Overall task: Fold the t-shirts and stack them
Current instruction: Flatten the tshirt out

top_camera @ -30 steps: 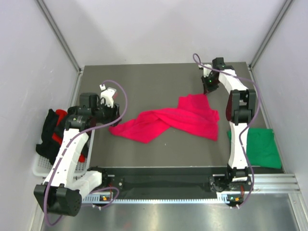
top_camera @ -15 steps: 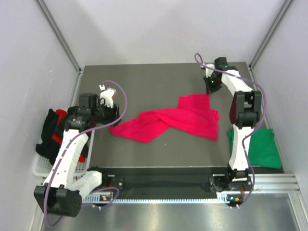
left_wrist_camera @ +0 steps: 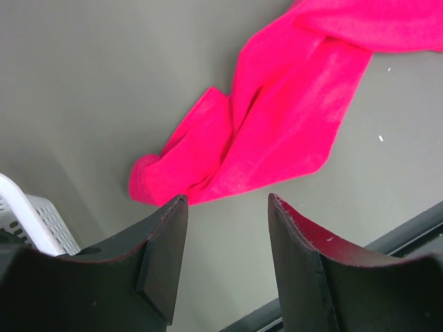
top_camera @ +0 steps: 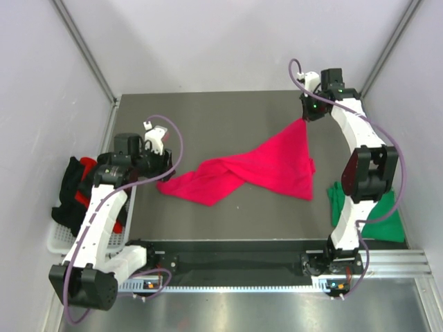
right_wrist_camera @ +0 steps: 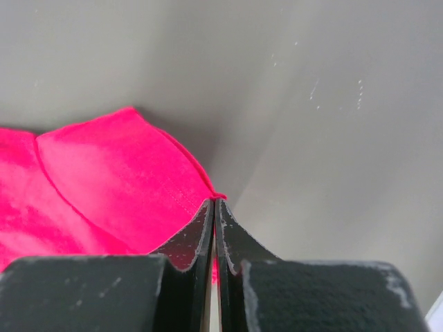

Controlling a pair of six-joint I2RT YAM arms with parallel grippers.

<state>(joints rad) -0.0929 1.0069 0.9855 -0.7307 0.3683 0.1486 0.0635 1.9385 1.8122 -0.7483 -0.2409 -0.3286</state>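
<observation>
At far right, right jaws clamp the pink t-shirt (top_camera: 277, 162) (left jaws apart, empty).

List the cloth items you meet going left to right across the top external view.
heap of black and red cloth t-shirts → crumpled crimson-pink cloth t-shirt → dark green cloth t-shirt

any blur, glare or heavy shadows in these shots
Top external: even soft light, sharp throughout, mild sheen on the metal strip in front. Left wrist: pink t-shirt crisp, left jaws dark and slightly soft up close. Right wrist: right jaws fill the bottom, blurred; the lifted cloth throws a soft shadow on the table.
</observation>
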